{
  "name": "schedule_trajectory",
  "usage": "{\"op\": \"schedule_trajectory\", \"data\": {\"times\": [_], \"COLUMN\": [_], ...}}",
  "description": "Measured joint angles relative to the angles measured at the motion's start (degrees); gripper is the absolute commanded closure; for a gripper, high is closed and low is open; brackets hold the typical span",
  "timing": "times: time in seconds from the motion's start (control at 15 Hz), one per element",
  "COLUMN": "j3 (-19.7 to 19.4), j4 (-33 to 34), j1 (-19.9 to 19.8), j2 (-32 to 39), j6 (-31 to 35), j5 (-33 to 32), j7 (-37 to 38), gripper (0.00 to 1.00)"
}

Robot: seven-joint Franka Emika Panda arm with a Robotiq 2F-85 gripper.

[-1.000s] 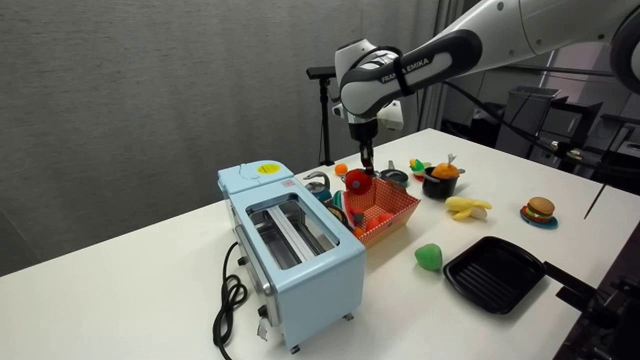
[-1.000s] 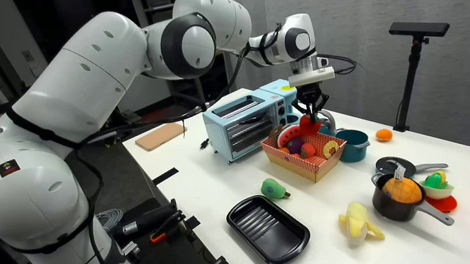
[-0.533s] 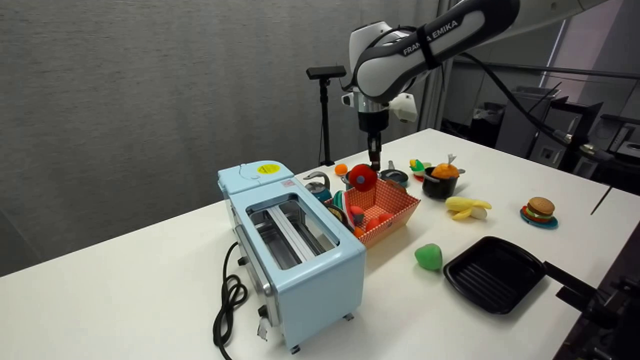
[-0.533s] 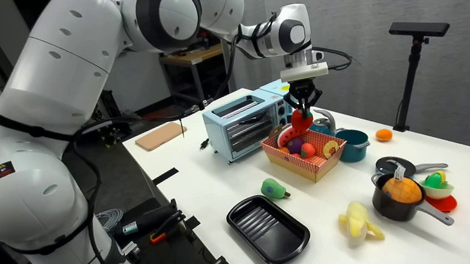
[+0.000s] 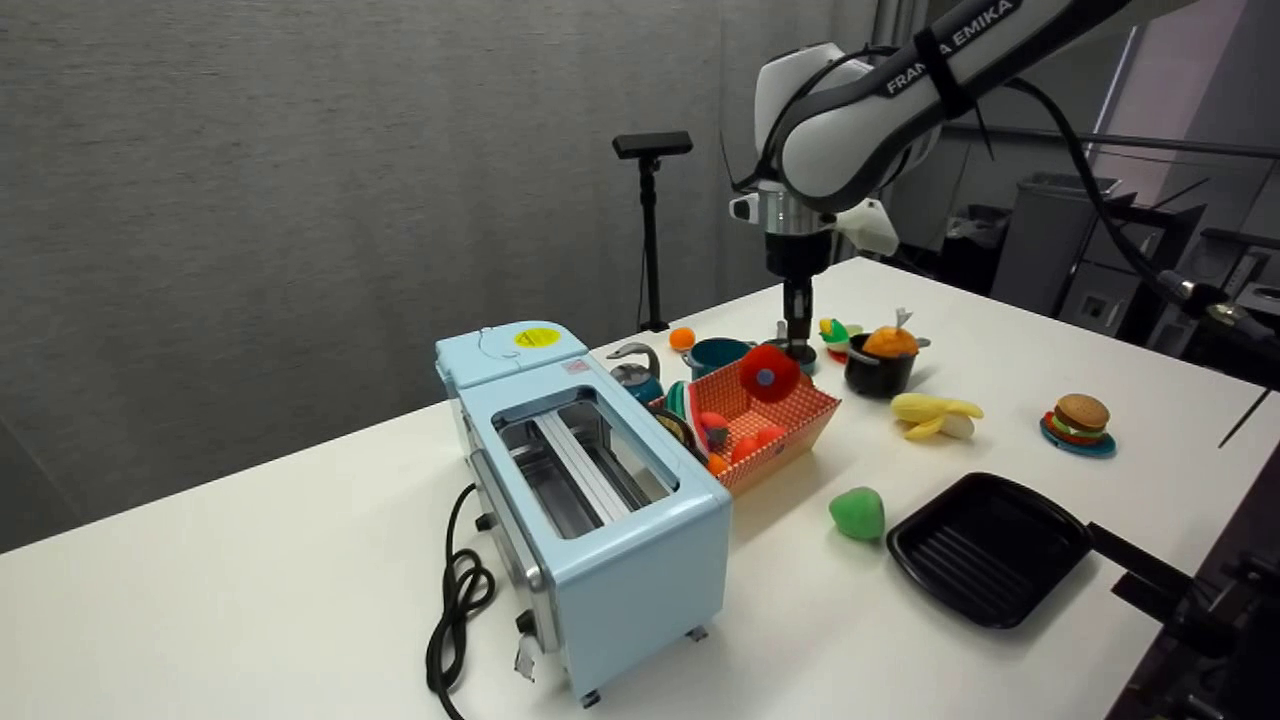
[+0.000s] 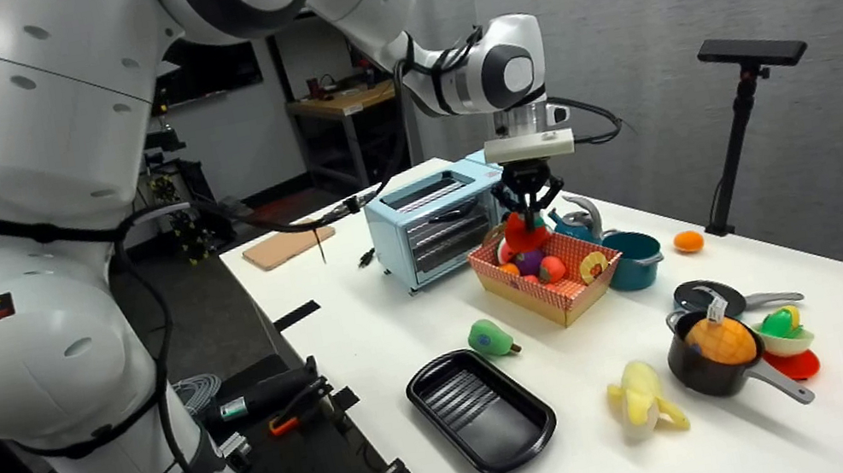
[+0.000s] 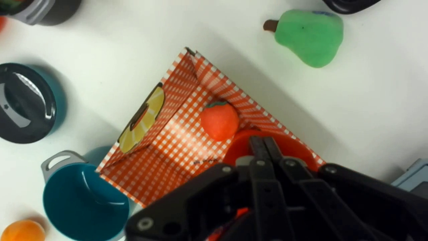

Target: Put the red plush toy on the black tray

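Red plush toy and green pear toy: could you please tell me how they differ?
The pincer holds the red plush toy over the basket, whereas the green pear toy lies on the table, close to the black tray. In the wrist view, the pincer partly hides the red plush toy, while the green pear toy shows whole. Both look like soft toys.

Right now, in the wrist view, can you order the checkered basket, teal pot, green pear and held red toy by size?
1. Checkered basket
2. Teal pot
3. Green pear
Unranked: red toy; the jaws partly hide it, and nearness may enlarge it.
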Motion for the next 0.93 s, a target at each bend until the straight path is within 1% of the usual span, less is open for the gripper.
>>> {"op": "schedule_trajectory", "data": {"times": [0.8, 0.87, 0.93], "j3": [-0.20, -0.32, -0.38], "j4": [-37.34, -40.57, -43.48], "j1": [-3.69, -3.92, -4.13], "j2": [-17.64, -19.27, -20.83], "j6": [17.48, 18.56, 18.84], "j5": [-1.59, -1.60, -1.60], "j7": [0.00, 0.00, 0.00], "gripper": [0.99, 0.72, 0.71]}}
